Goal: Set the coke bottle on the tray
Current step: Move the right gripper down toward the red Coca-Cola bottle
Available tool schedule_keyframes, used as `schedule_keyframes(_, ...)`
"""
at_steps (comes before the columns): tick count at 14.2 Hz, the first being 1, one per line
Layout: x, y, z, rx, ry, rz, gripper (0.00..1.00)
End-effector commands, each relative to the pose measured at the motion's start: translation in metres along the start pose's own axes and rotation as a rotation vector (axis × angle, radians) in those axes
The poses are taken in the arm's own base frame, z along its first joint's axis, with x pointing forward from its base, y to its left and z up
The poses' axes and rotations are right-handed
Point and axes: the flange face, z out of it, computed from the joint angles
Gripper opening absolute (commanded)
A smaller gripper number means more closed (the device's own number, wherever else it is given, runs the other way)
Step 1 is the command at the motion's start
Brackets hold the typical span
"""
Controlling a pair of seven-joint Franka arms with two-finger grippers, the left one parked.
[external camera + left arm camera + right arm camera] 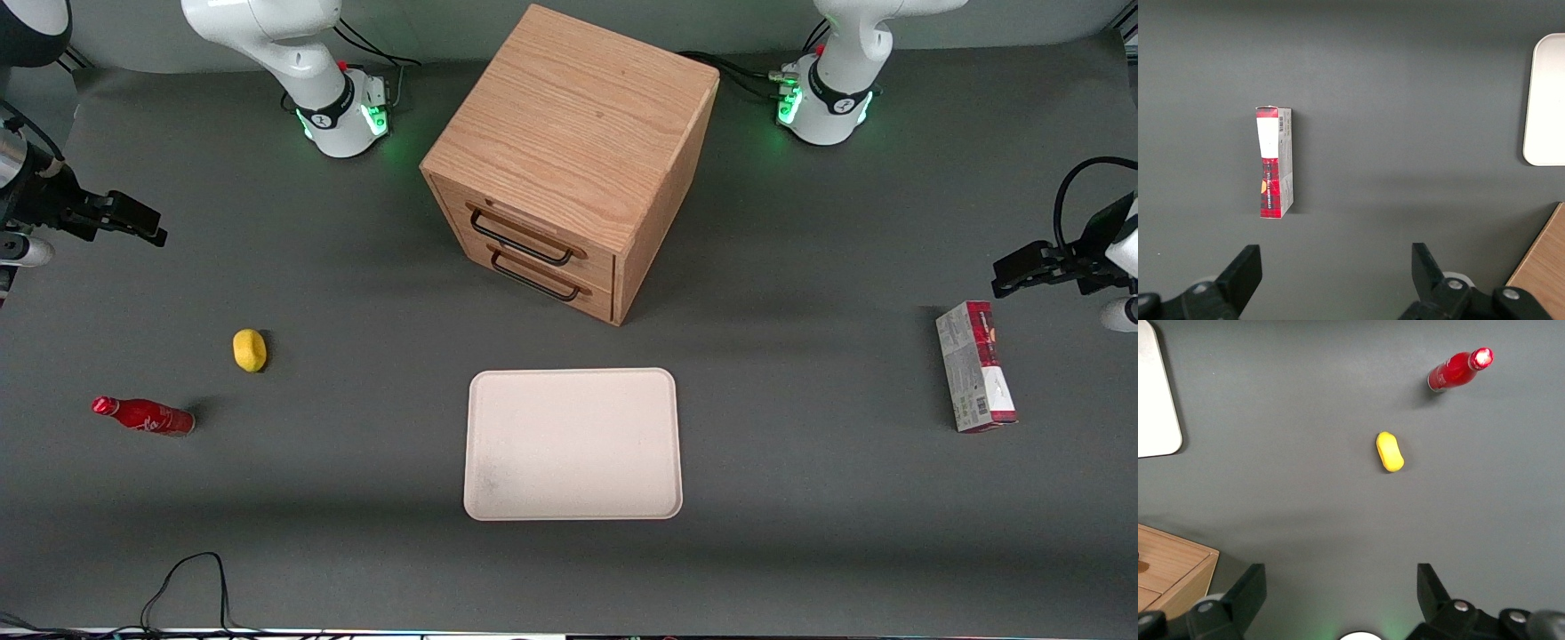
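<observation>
Item: my gripper [1338, 597], jaws released and empty; coke bottle [1458, 369] well ahead, lying on its side; descend squarely, grip mid-body, carry to tray [573, 444].

- We see white script on the bottle [144, 417], too small to read.
- We see a barcode on the carton [1275, 162]; its print is unreadable.
- The gripper [133, 221] carries no marking.

Your right arm is held high at the working arm's end of the table. Its gripper [1340, 597] hangs in the air with the two black fingers [1245, 593] spread wide apart, holding nothing between them.
</observation>
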Motion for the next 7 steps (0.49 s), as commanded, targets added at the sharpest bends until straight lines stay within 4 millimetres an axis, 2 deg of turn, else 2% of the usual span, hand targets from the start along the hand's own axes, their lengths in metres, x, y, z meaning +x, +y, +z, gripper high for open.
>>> schedule_keyframes(1,0.017,0.016,0.019,-0.026,-0.022,0.06,1.0)
schedule_keyframes(2,0.03,0.031,0.022,-0.027,-0.02,0.083,1.0)
schedule_keyframes(5,0.088,0.071,0.034,-0.046,0.005,0.147,1.0)
schedule_keyframes(7,0.119,0.098,0.042,-0.052,0.034,0.086,1.0)
